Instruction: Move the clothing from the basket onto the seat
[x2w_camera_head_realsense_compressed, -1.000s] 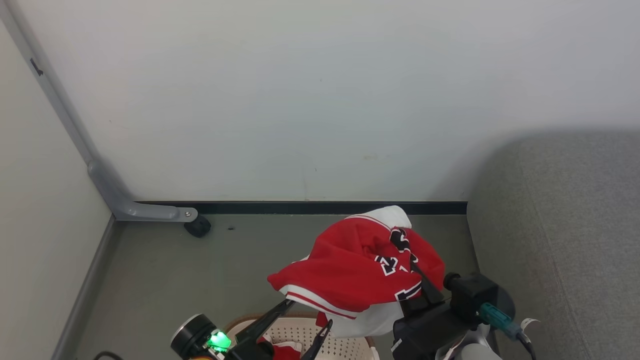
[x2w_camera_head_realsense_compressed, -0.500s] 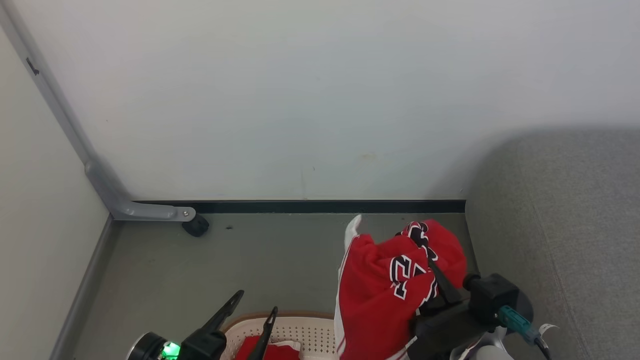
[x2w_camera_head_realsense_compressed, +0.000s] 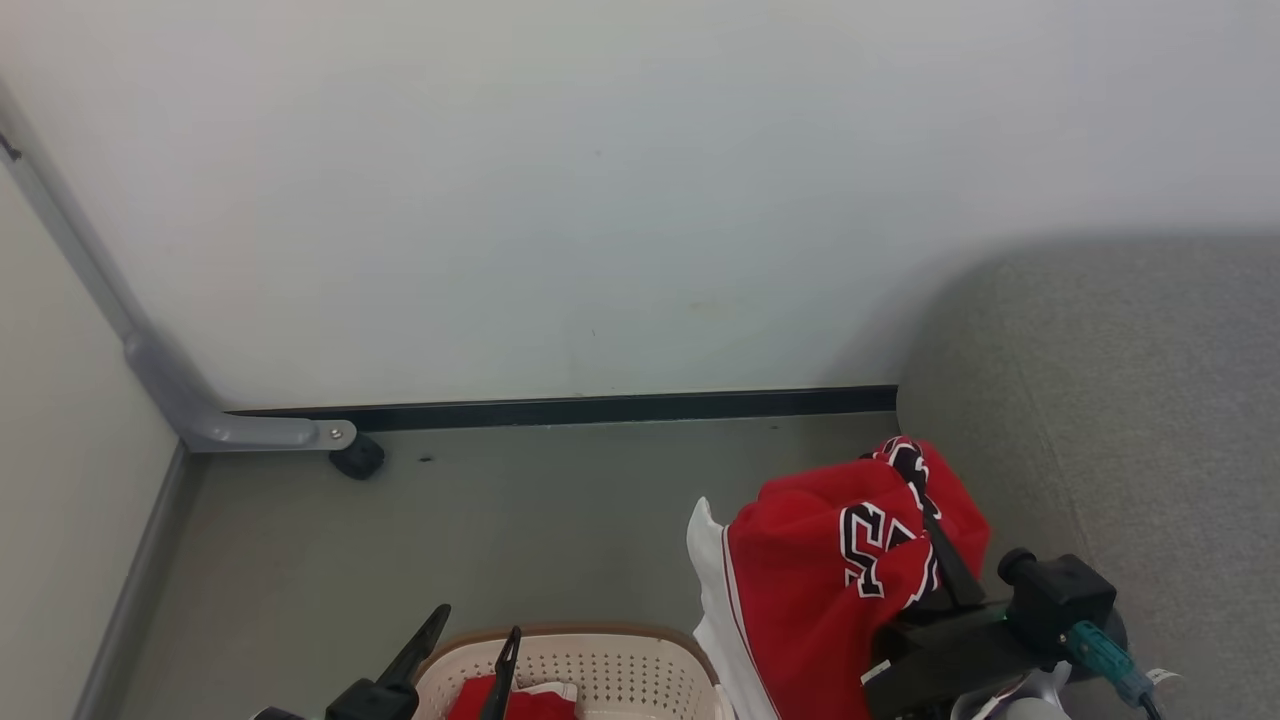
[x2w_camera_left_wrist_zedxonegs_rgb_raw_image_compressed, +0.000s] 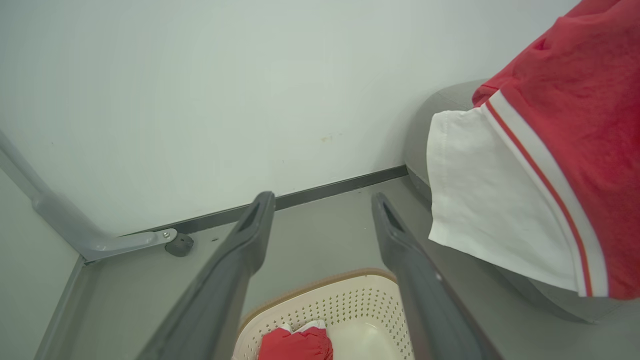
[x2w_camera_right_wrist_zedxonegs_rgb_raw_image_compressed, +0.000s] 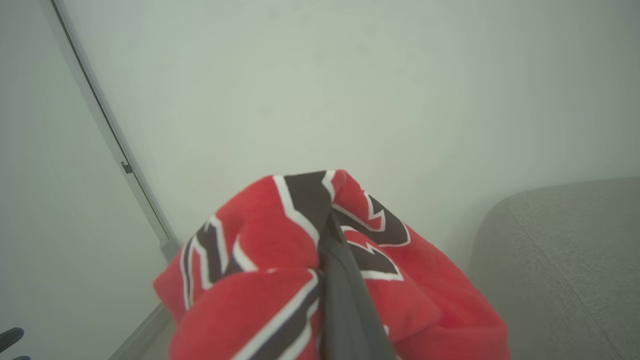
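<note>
Your left gripper (x2w_camera_left_wrist_zedxonegs_rgb_raw_image_compressed: 322, 197) wears two long, dark grey, tapering fingers (x2w_camera_left_wrist_zedxonegs_rgb_raw_image_compressed: 225, 270); behind your right gripper (x2w_camera_head_realsense_compressed: 918, 490) sits a boxy black wrist housing (x2w_camera_head_realsense_compressed: 1060, 598) — teal plug (x2w_camera_head_realsense_compressed: 1092, 642), thin cable (x2w_camera_head_realsense_compressed: 1138, 692) trailing.

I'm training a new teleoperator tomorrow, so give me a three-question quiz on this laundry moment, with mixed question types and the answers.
1. True or false: the right gripper is shut on the red lettered jersey.
2. The left gripper is: A) open and empty, by the laundry basket; B) clamped on the basket's rim; C) gripping the jersey too.
3. What lies inside the basket?
Key: 1 true; 2 A; 3 a red garment with white trim.
</note>
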